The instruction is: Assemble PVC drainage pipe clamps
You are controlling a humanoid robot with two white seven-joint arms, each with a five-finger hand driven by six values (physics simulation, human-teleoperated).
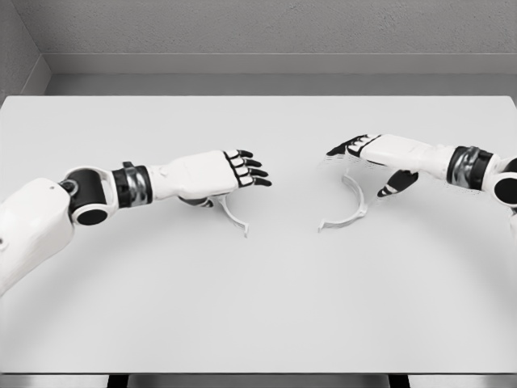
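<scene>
one of two clamp halves is held, it seems: left hand [212, 175] fingers extended over one [233, 216], right hand [380, 153] open near the other [349, 204]; loose holds risk slipping during joining.

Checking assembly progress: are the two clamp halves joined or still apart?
Apart. The left clamp half lies by the left hand, the right clamp half by the right hand, bare table between them.

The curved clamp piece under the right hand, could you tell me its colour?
White, like the table; the head view shows the curved clamp piece below the right hand.
</scene>
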